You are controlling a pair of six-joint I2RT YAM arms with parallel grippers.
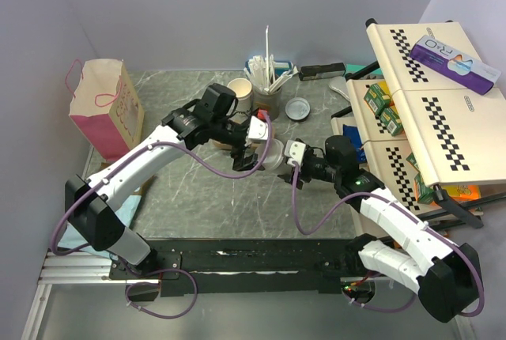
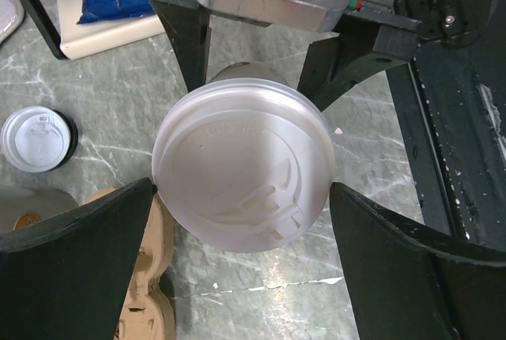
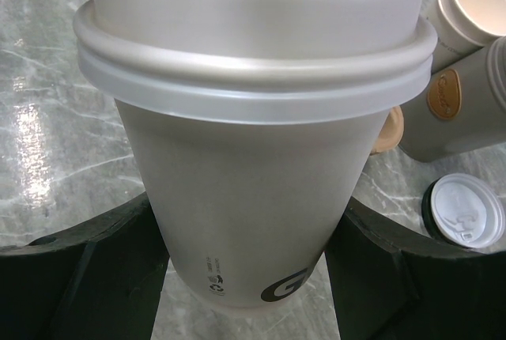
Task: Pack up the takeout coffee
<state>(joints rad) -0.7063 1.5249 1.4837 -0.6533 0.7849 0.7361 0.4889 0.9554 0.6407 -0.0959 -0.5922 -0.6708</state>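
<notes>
Overhead rear view; wrist cameras close on one lidded cup (image 2: 241, 162) (image 3: 245, 198)

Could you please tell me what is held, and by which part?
The right gripper clamps the cup by its side wall, below the lid; left gripper open.

A robotics lab test cell: plain lilac partition walls (image 1: 198, 8) enclose a marble-patterned table (image 1: 178, 207), with checkerboard-marked boards (image 1: 443, 130) alongside.
</notes>
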